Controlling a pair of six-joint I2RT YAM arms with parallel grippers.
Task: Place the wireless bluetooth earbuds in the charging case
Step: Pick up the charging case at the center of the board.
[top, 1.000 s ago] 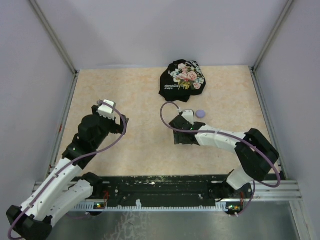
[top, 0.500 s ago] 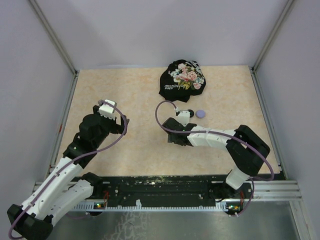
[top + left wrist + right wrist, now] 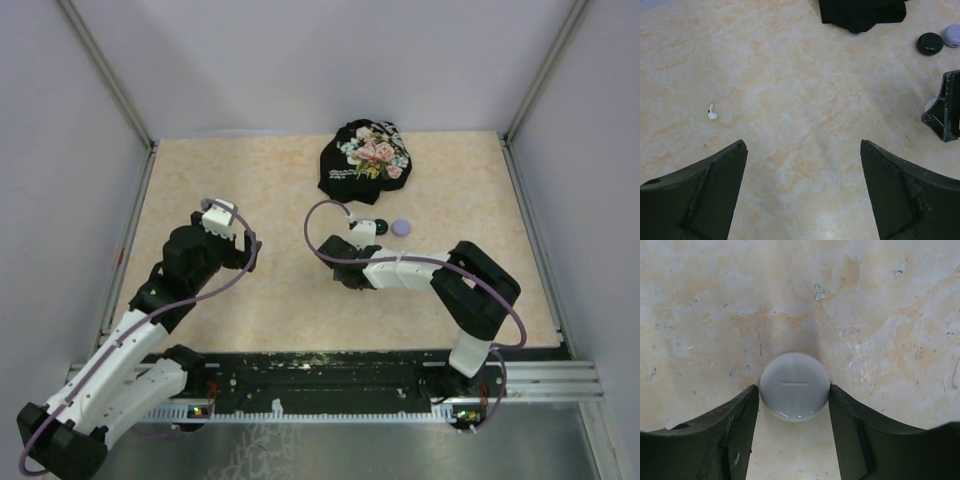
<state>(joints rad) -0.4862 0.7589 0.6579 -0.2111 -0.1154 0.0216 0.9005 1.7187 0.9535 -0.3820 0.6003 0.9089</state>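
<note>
Right gripper (image 3: 794, 390) is low on the table (image 3: 790, 75), jaws partly closed on the white round case (image 3: 795, 385). In the right wrist view both pads look to be in contact with its sides. You can't judge from that view how firm the hold is. The case sits flat, seam line up, and looks closed.

Your left gripper (image 3: 802, 145) hangs wide open with nothing between the fingers. It is looking down at the white earbud (image 3: 712, 112), which lies loose on the bare table ahead and to the left of its fingers, well apart from the white case.

Other items:
- The black puck (image 3: 362, 229) and lavender puck (image 3: 401, 227) sit just beside each other, near the black floral cloth (image 3: 365, 158).
- Both look closed, and neither gripper is touching them.
- No other earbuds are visible in any view. They may be too small to see from above.

Progress, my read: early.
- No earbud is seated and no case is open.
- What's done so far is a hold on the white case.
- Left to do: get the lid open, have the left arm pick up the white earbud, bring it over and seat it in the case.
- The bud is tiny and lies flat, so expect a fiddly pinch.
</note>
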